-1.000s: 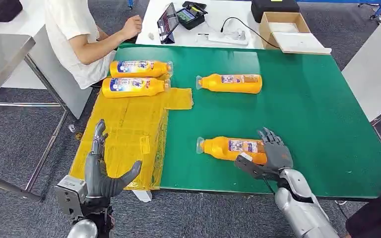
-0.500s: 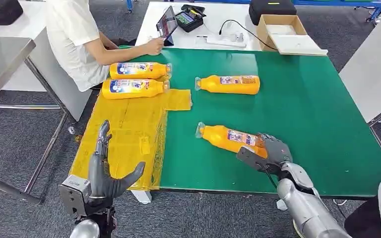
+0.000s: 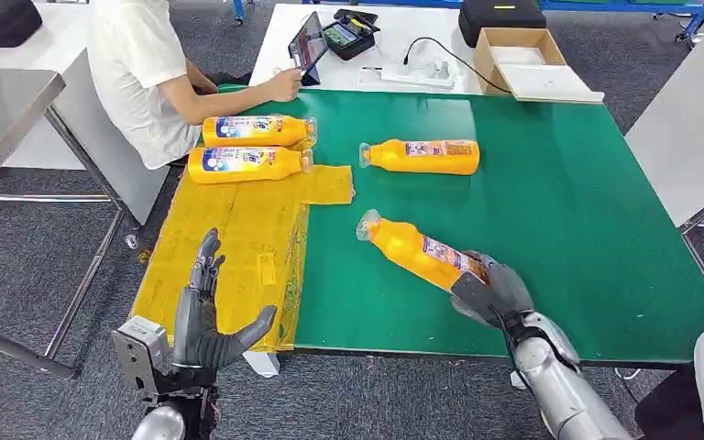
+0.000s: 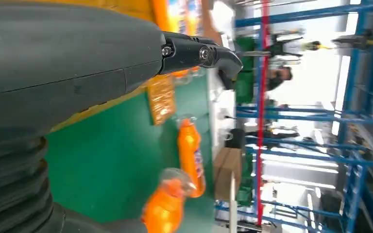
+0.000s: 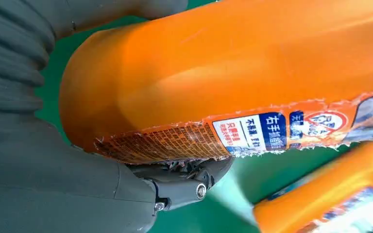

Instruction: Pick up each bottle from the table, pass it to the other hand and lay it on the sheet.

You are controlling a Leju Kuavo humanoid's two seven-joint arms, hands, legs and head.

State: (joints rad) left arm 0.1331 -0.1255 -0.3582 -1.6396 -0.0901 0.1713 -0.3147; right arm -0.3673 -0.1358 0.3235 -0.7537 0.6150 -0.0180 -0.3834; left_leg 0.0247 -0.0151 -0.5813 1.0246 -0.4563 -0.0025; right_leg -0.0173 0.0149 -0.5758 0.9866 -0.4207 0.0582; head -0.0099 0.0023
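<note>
My right hand (image 3: 495, 291) grips the base of an orange bottle (image 3: 414, 251), which tilts up off the green table (image 3: 587, 202) with its cap toward the far left. The right wrist view has that bottle (image 5: 233, 82) pressed against the palm, fingers (image 5: 175, 187) under its label. My left hand (image 3: 206, 316) hovers open, fingers spread, over the near end of the yellow sheet (image 3: 229, 229). Two orange bottles (image 3: 257, 129) (image 3: 247, 163) lie side by side at the sheet's far end. Another bottle (image 3: 422, 156) lies on the green surface farther back.
A person in a white shirt (image 3: 137, 73) sits at the table's far left corner, one hand near a tablet (image 3: 307, 41). A cardboard box (image 3: 527, 55) and a power strip (image 3: 412, 71) sit on the white table behind. A steel table (image 3: 0, 110) stands at the left.
My right hand closed on the near bottle and raised it, swinging its cap end toward the far left. My left hand edged slightly forward and right. The person's hand reached to the tablet.
</note>
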